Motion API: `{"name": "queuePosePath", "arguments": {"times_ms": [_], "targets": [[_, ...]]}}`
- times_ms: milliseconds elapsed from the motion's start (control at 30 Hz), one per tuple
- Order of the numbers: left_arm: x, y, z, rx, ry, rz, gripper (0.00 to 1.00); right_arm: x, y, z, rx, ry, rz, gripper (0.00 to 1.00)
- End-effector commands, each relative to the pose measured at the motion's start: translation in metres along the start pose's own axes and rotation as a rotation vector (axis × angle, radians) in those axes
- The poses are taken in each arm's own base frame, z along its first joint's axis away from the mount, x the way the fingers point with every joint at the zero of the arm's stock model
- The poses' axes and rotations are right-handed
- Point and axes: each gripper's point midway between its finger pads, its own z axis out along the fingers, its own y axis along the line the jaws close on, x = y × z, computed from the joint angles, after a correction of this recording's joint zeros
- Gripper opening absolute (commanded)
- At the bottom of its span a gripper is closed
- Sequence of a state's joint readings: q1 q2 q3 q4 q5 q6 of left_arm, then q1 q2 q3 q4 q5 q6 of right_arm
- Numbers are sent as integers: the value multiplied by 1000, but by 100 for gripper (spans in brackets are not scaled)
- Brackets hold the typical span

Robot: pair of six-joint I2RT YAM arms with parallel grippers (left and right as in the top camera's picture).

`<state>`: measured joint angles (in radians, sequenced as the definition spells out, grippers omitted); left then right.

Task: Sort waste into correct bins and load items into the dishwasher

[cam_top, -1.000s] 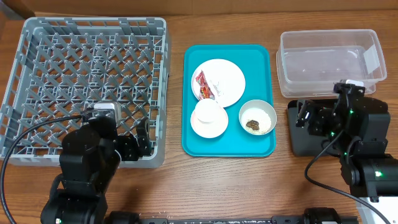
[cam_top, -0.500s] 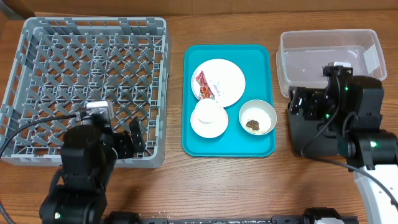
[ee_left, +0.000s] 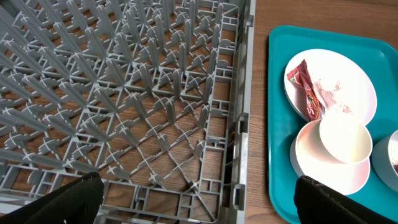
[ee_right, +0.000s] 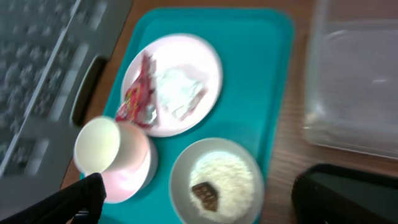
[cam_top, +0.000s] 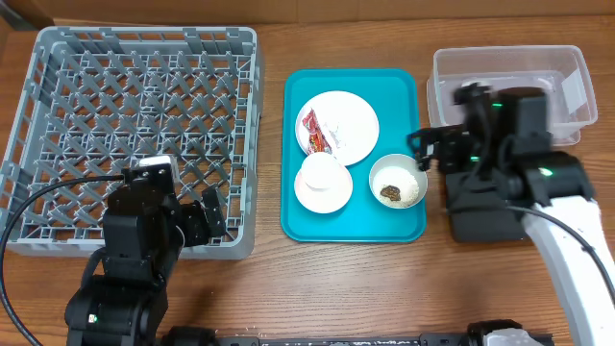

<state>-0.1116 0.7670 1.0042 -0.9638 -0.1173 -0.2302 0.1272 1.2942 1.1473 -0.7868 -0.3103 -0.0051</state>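
Observation:
On the teal tray, the round white plate (cam_top: 348,120) carries the red wrapper (cam_top: 314,133) and a white paper wad (ee_right: 177,90). A white cup (cam_top: 322,175) lies in the pinkish bowl (ee_right: 134,168). The greyish bowl (cam_top: 398,181) holds white rice grains (ee_right: 221,174) and a brown lump (ee_right: 205,195). My right gripper (cam_top: 423,154) hovers open above that bowl's right edge, empty. The left gripper (cam_top: 207,216) is open and empty over the near right corner of the grey dish rack (cam_top: 135,115). The clear tub (cam_top: 509,91) sits at the back right. The black tray (cam_top: 490,216) is partly under my right arm.
The flat teal tray (cam_top: 354,223) lies between the rack and the two bins. In the left wrist view the rack's right wall (ee_left: 241,112) runs close beside the teal tray's edge (ee_left: 273,124), with a strip of bare wood between them.
My right arm has swung left from above the black tray to the teal tray's right side, over the greyish bowl. The left arm has barely shifted.

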Motion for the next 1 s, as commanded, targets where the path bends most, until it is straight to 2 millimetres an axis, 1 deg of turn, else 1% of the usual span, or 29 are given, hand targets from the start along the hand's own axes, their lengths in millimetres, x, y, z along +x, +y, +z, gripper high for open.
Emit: {"name": "queuePosePath", "arguments": {"times_ms": [0,100,233,300,333,400,433,533,633,733,800,867,967], "targets": [[-9,0,-7,-2,-31,-20,100,-5,35,18,-78,39,-97,95],[-9,0,-7,-2,-31,-21,100,-15,51,30,-66,67,-134,91],[-9,0,-7,-2,-30,-21,100,-39,65,42,-50,89,-146,91],[-9,0,-7,-2,-30,-21,100,-50,67,53,-49,100,-116,87],[-9,0,-7,-1,-30,-21,100,-53,67,61,-47,109,-89,82],[-9,0,-7,-1,-30,-21,100,-56,64,75,-43,122,-61,79],[-9,0,-7,-2,-30,-21,100,-55,62,87,-40,136,-52,79],[-9,0,-7,-1,-30,-21,100,-48,53,113,-20,168,-42,80],[-8,-2,-7,8,-24,-21,100,-38,32,137,68,202,10,78],[-7,-4,-7,23,-20,-20,100,-29,27,156,74,231,31,76],[-7,-4,-7,23,-20,-20,100,-23,23,168,81,249,55,72],[-7,-4,-7,23,-20,-20,100,-16,21,178,88,266,87,72],[-7,-4,-7,23,-19,-20,100,0,19,197,95,312,99,72]]}}
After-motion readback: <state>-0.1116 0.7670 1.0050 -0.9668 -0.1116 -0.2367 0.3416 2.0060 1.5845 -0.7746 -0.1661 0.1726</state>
